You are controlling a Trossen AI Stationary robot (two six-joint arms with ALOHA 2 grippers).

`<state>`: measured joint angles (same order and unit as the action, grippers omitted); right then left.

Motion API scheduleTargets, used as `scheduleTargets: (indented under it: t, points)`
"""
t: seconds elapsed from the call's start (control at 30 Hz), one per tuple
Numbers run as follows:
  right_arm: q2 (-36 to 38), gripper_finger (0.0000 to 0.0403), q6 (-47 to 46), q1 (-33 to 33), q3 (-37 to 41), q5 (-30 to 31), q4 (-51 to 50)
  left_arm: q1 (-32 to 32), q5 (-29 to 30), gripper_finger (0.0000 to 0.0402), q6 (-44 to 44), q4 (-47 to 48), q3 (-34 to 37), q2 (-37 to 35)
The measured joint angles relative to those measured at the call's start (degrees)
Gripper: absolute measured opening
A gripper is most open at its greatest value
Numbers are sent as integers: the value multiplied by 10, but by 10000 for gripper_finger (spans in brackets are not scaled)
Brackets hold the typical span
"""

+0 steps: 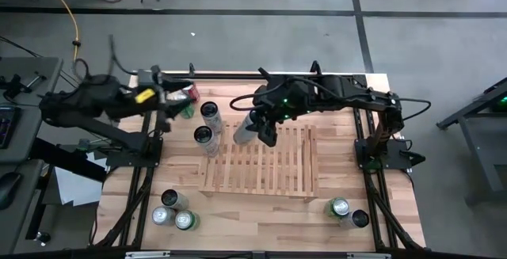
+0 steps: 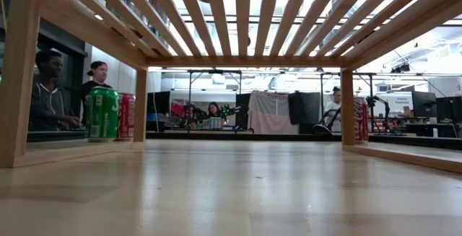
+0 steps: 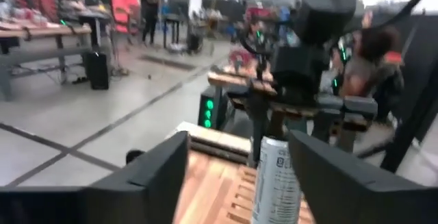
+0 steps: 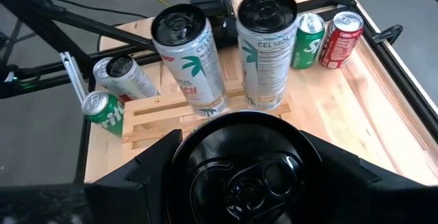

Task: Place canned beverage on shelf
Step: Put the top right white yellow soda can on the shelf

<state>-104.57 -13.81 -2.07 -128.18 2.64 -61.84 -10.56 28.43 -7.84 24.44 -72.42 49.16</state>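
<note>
Between the right gripper's (image 4: 236, 176) fingers sat a black-topped can (image 4: 236, 172), clamped, above the shelf (image 1: 261, 164); two tall cans (image 4: 267, 49) stood just ahead. Left gripper (image 3: 236, 176) was spread.

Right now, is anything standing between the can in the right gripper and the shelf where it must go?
Nothing visible does. The right gripper holds the can above a corner of the shelf, whose slats look bare. Two tall cans stand close beside it, near that shelf edge, not beneath.
</note>
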Motion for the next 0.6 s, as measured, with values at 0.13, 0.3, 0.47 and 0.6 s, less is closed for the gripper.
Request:
scheduleTargets:
  t: [0.13, 0.3, 0.47, 0.6]
  points:
    - [2, 238, 8, 0, 0, -12, 0, 22, -58, 312, -19, 50, -67, 77]
    - [14, 238, 20, 0, 0, -27, 1, 64, -150, 341, -36, 138, -144, 168]
    - [35, 238, 26, 0, 0, -27, 0, 108, -248, 340, -40, 180, -193, 237]
    - [49, 238, 28, 0, 0, -27, 5, 133, -329, 340, -38, 179, -205, 278]
